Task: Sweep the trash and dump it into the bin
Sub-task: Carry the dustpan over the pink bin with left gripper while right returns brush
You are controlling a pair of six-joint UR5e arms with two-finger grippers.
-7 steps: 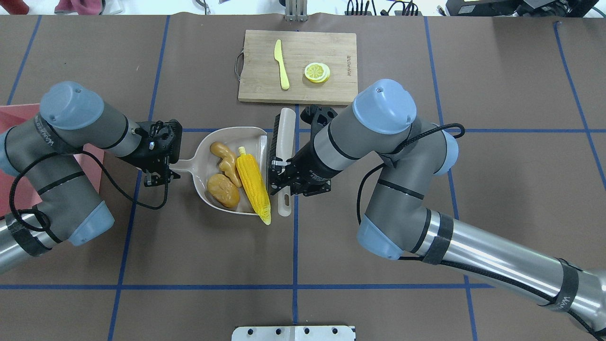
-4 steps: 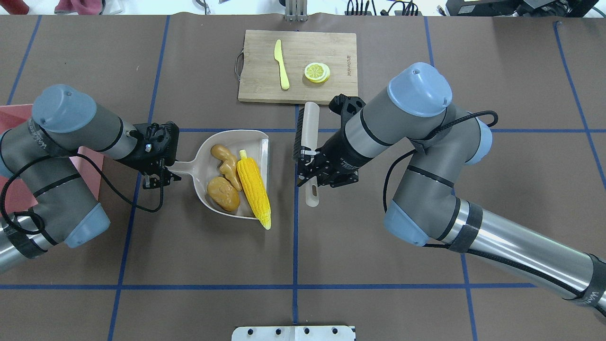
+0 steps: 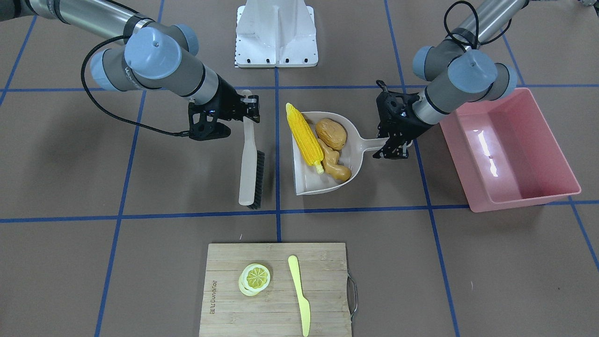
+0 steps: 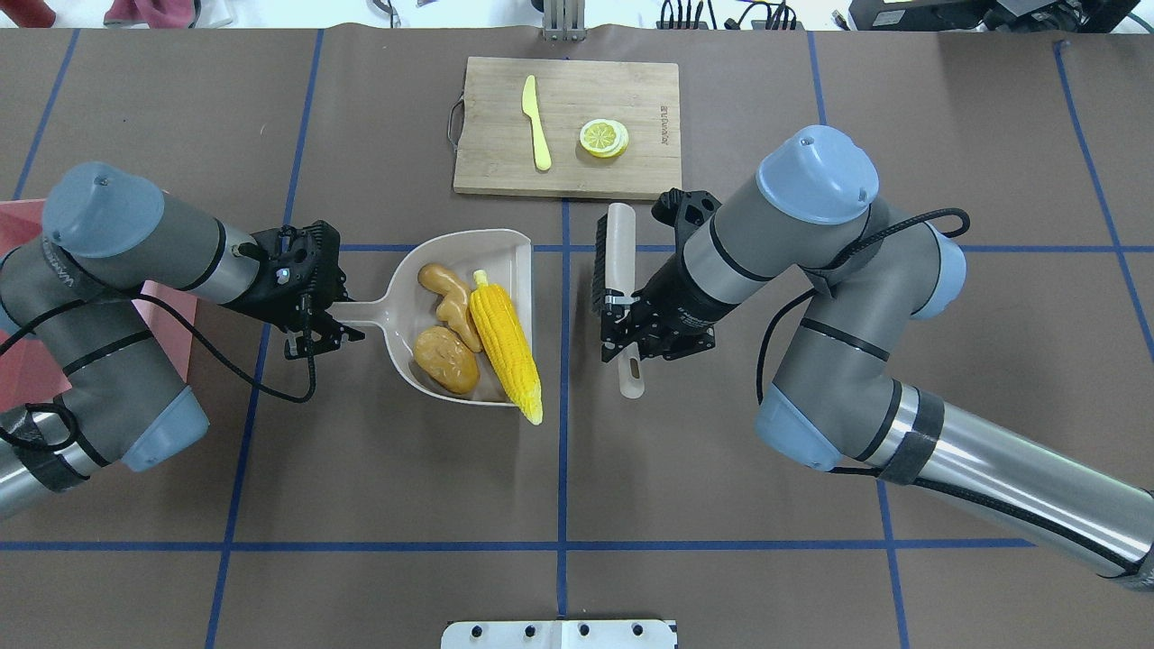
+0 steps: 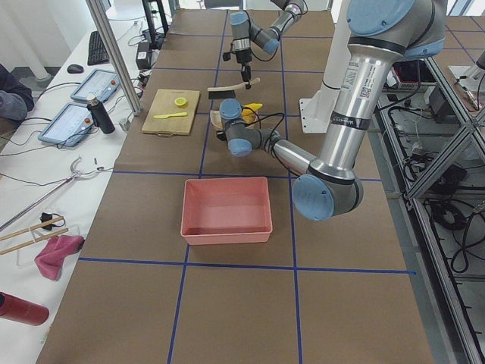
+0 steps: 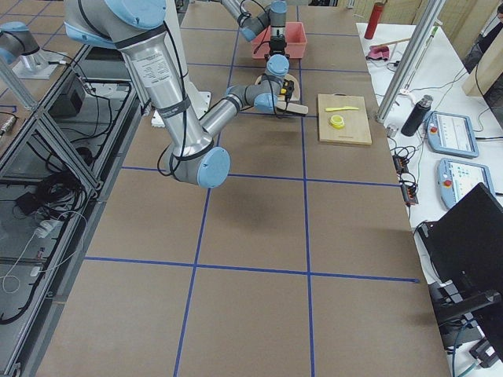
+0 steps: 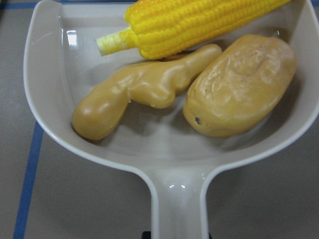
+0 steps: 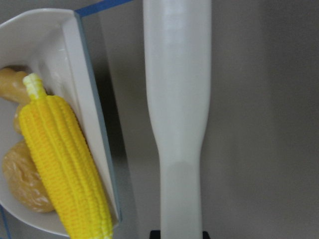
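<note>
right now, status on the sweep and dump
Left gripper shut on dustpan, right gripper shut on brush. Corn cob, ginger, potato in dustpan, cob tip overhanging. Pink bin empty.

Brown-covered table (image 4: 361, 505) w/ blue tape grid (image 4: 721, 544) — white side bench (image 5: 30, 155) w/ tablets (image 5: 67, 123), alu posts (image 5: 114, 53).

R gripper (image 4: 628, 338) w/ brush (image 4: 620, 243) has pulled off dustpan (image 4: 505, 236) mouth toward 3 o'clock in overhead view, clear gap btwn them now; L gripper (image 4: 334, 323) has nudged dustpan + trash (image 4: 505, 347) slightly toward 3 o'clock too.
</note>
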